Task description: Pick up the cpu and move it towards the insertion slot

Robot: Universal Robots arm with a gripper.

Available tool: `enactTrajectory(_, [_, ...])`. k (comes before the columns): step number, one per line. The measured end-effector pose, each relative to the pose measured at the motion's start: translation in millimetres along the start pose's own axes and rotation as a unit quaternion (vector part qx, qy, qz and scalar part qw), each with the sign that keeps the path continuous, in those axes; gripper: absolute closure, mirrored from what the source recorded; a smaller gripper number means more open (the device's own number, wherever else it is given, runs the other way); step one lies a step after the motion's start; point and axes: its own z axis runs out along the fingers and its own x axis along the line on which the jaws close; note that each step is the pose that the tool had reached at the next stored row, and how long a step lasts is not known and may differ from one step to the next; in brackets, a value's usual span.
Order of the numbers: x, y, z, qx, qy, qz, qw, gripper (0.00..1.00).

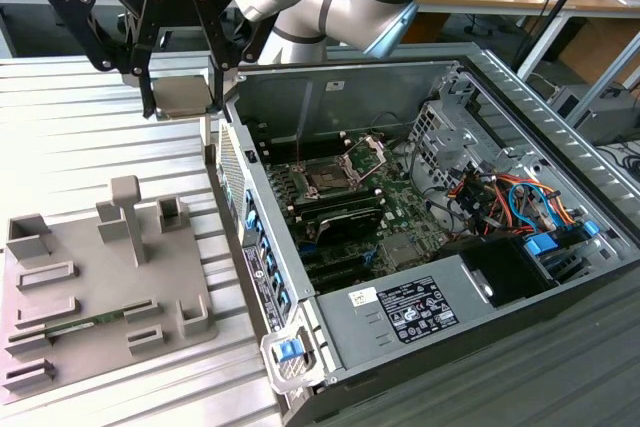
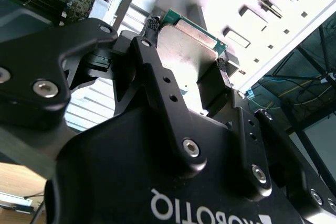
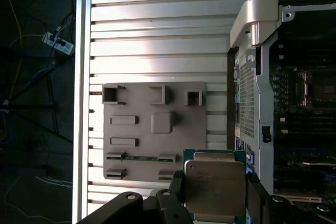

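Observation:
My gripper is shut on the cpu, a flat square chip with a silvery metal top and a green edge. It hangs in the air just outside the open computer case's near wall, above the ribbed table. In both wrist views the cpu sits clamped between the two black fingers. The insertion slot is a dark square socket on the motherboard inside the case, with its metal bracket hinged up. The insertion slot lies further inside the case than the held chip.
A grey plastic tray with raised blocks and recesses lies on the ribbed metal table. The case's side wall stands between the gripper and the motherboard. Cables and a drive cage fill the case's far end.

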Motion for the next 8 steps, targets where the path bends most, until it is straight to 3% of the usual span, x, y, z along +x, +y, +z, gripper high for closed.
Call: enactTrajectory(8, [-4.5,-0.1,0.1,0.0,0.0,0.0,1.0,0.45])
